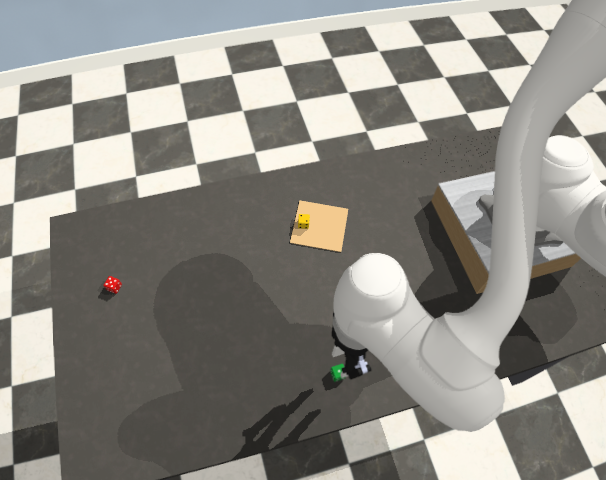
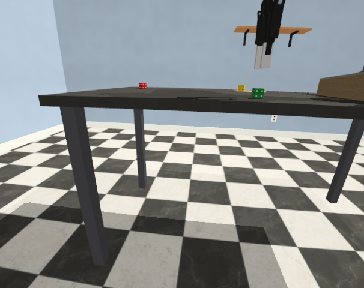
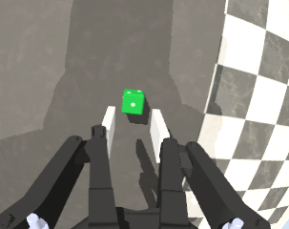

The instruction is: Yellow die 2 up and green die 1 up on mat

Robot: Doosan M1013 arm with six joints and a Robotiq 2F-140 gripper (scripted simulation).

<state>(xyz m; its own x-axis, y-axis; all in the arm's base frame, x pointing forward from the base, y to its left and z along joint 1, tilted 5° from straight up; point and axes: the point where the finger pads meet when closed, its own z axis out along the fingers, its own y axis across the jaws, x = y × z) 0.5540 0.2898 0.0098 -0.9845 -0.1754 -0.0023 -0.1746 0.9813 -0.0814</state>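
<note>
The green die (image 1: 337,372) lies flat on the dark table near its front edge, off the mat; it also shows in the exterior view (image 2: 257,93) and in the wrist view (image 3: 134,103), where its upper face seems to show one pip. My gripper (image 2: 262,63) hangs well above the green die, its fingers narrowed but apart, with nothing between them. The yellow die (image 1: 303,221) sits on the tan mat (image 1: 320,225) close to its left edge. The red die (image 1: 112,284) lies far left on the table.
A wooden-sided block (image 1: 505,232) carrying the arm's base stands at the table's right. The table's front edge runs just beyond the green die. A wall shelf (image 2: 273,29) hangs behind the gripper.
</note>
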